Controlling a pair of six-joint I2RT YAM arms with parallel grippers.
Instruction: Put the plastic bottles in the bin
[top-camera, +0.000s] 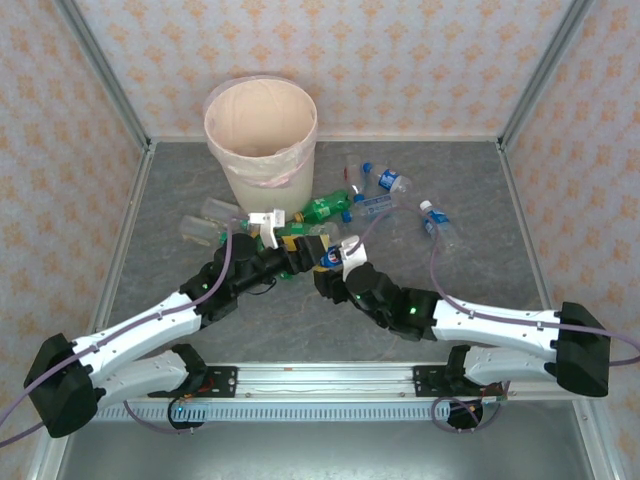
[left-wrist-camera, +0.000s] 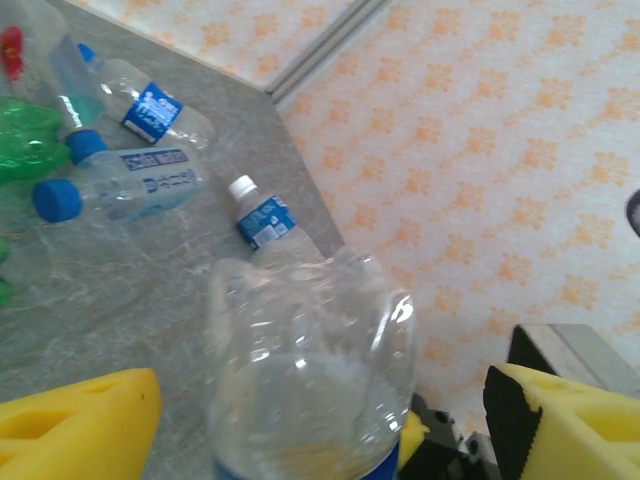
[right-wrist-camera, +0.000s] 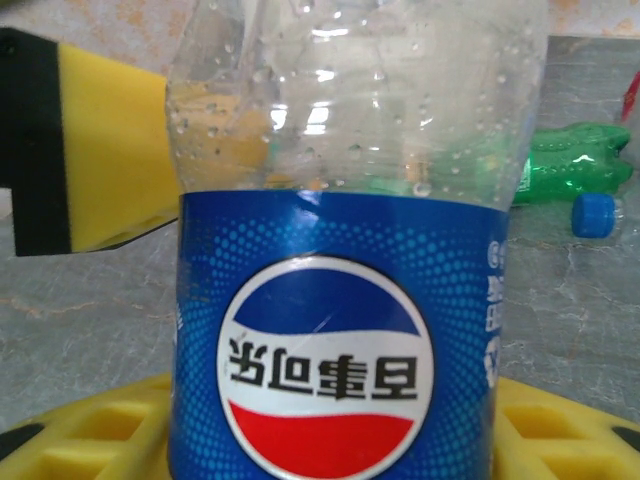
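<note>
The right tool (top-camera: 336, 254) pinches a clear, crinkly bottle (right-wrist-camera: 350, 120) with a blue label (right-wrist-camera: 330, 340). The left tool (left-wrist-camera: 318, 420) gapes around it with yellow foam pads (left-wrist-camera: 80, 425).

**Left arm** (top-camera: 140, 335), **right arm** (top-camera: 490, 325): matched pair.
- Links: long, rounded white shells alternating with black joint housings.
- Base blocks (top-camera: 55, 385): black and boxy, one per arm.
- Green light (top-camera: 205, 287): a small lit dot on the black elbow housing, with a twin on the right arm.
- Cables (top-camera: 433, 265): thin, lilac-grey, running in loose loops along each arm.
- Left gripper (top-camera: 283, 232): black body with a white bracket (top-camera: 267, 218) at the tip. The pads (left-wrist-camera: 80, 425) are bright yellow, moulded with rectangular pockets and backed in black.
- Right gripper (top-camera: 335, 255): black body, white end piece, yellow jaws with the same pocketed moulding.
- Screws, markings: too small to tell.
</note>
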